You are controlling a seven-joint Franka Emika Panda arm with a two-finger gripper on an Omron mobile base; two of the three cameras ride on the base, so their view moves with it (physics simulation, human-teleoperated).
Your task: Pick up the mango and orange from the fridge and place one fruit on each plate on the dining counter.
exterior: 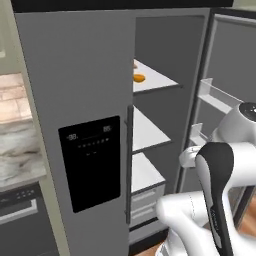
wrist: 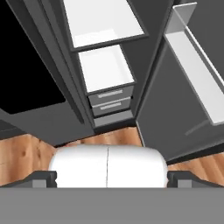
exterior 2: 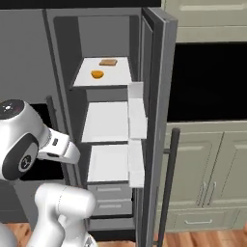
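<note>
The grey fridge [exterior: 75,75] stands with its left door shut and its right door [exterior 2: 158,96] swung open. On the top white shelf [exterior 2: 116,77] lies the orange [exterior: 139,78] [exterior 2: 97,74]. Behind it is a flatter tan-brown item [exterior 2: 108,62]; I cannot tell whether it is the mango. My gripper [wrist: 109,179] hangs low before the fridge, aimed down at the lower shelves and drawers. Its fingertips [wrist: 43,179] stand wide apart, open, with nothing between them. The plates and the dining counter are out of view.
White door bins [exterior: 215,95] [wrist: 192,65] jut from the open door on the right. Two grey drawers [wrist: 109,100] sit under the bare white shelves [exterior 2: 108,120]. Wood floor [wrist: 22,153] lies below. Cream cabinets [exterior 2: 202,178] stand right of the fridge, a dark appliance [exterior: 20,215] left.
</note>
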